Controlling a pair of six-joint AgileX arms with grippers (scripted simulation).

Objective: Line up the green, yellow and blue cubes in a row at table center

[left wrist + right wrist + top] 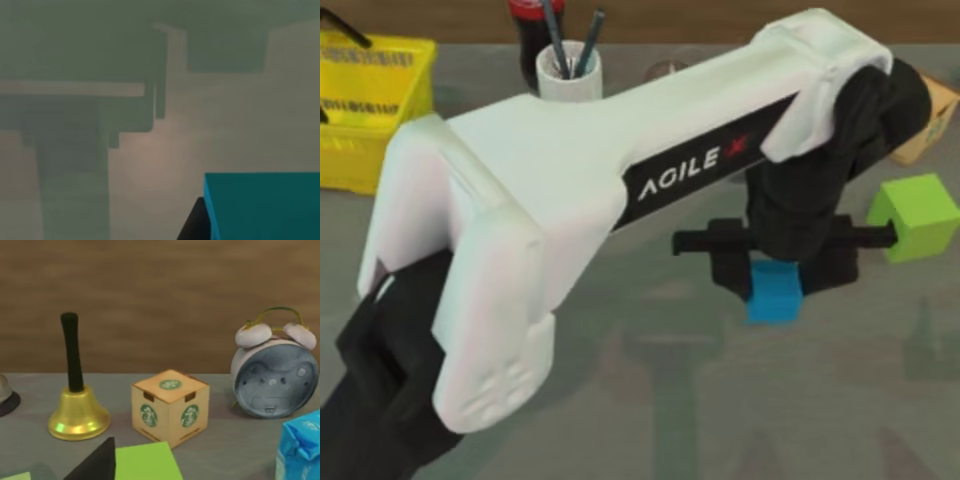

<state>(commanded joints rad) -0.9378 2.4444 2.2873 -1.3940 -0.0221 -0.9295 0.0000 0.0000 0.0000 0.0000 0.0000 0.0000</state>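
Observation:
My left arm reaches across the table [650, 400] from the near left. Its gripper [775, 272] is shut on the small blue cube [772, 292], right of centre. In the left wrist view the blue cube [262, 205] hangs above the tabletop beside one dark finger [196, 222]. The lime-green cube [917, 215] sits at the far right, just past the end of the left gripper's black bar. In the right wrist view the green cube [146, 462] lies right beside a dark part of my right gripper [95, 465]. The yellow cube is almost out of view.
A yellow basket [370, 100], a white cup of pens [570, 72] and a cola bottle [532, 30] stand at the back left. A tan logo cube [170, 407], a gold bell [79, 415], an alarm clock [274, 375] and a blue packet [302, 450] crowd the back right.

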